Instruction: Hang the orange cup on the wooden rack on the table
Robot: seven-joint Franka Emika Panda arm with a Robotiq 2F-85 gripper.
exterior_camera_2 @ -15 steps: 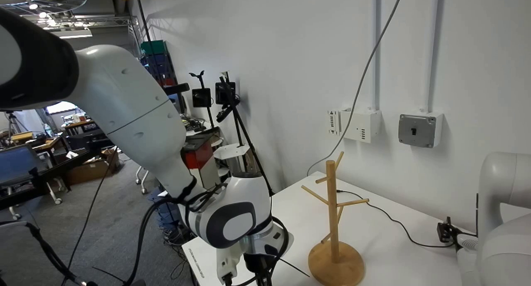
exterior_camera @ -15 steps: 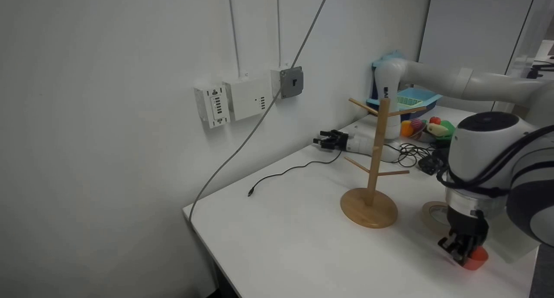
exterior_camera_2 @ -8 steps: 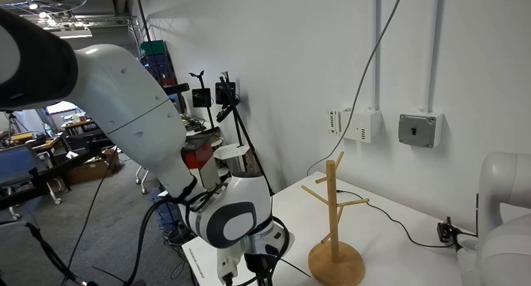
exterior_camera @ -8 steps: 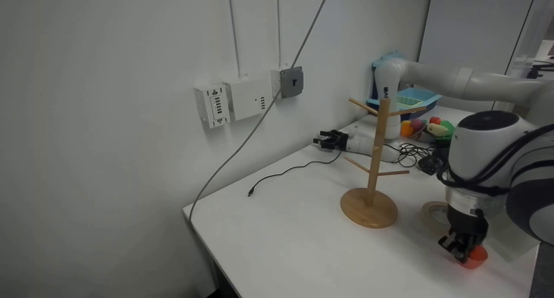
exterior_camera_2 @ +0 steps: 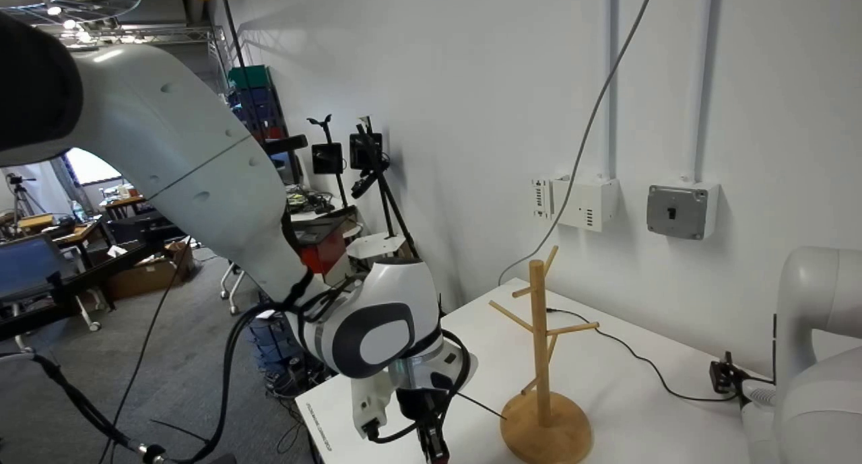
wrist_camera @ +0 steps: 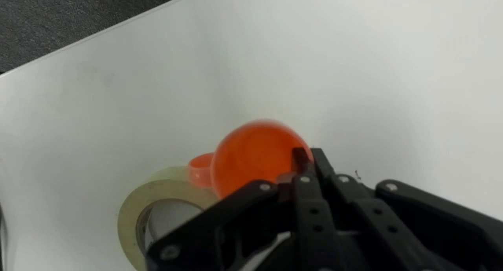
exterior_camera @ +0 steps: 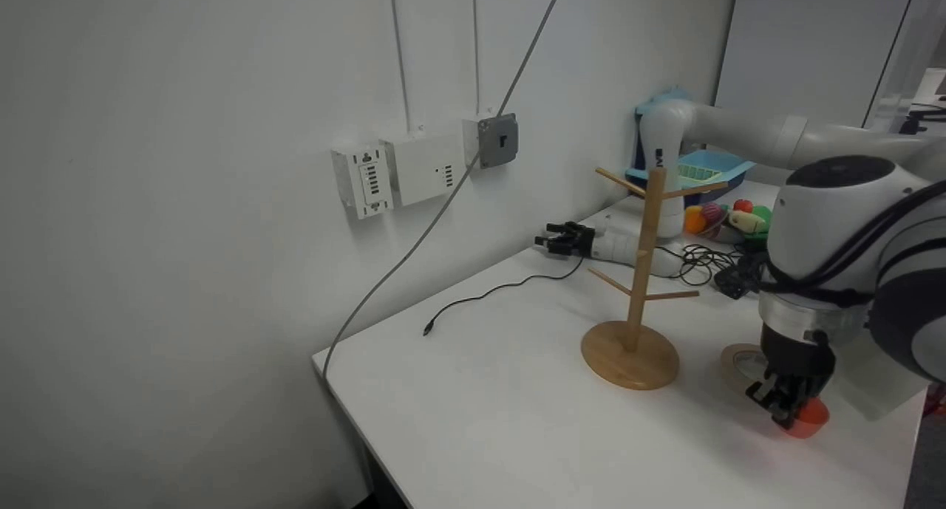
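Over the white table (exterior_camera: 473, 420), my robot arm (exterior_camera_2: 215, 181) stands higher than a moment ago, apart from the wooden rack (exterior_camera: 644, 261), and the gripper (wrist_camera: 311, 157) brings the orange cup (wrist_camera: 257, 157) up with it, its jaws pinching the cup's rim from inside and outside. I judge the pick made and the lift begun, leaving me the carry to the rack and the hanging. By size I count 1 table, 2 robot arms with the neighbouring arm (exterior_camera_2: 821, 289), 1 rack, at least 1 tape roll (wrist_camera: 127, 220) partly behind the cup in the wrist view, 1 cup, 6 pegs (exterior_camera_2: 572, 328) in an exterior view, and 1 handle (wrist_camera: 199, 177), free of the grip
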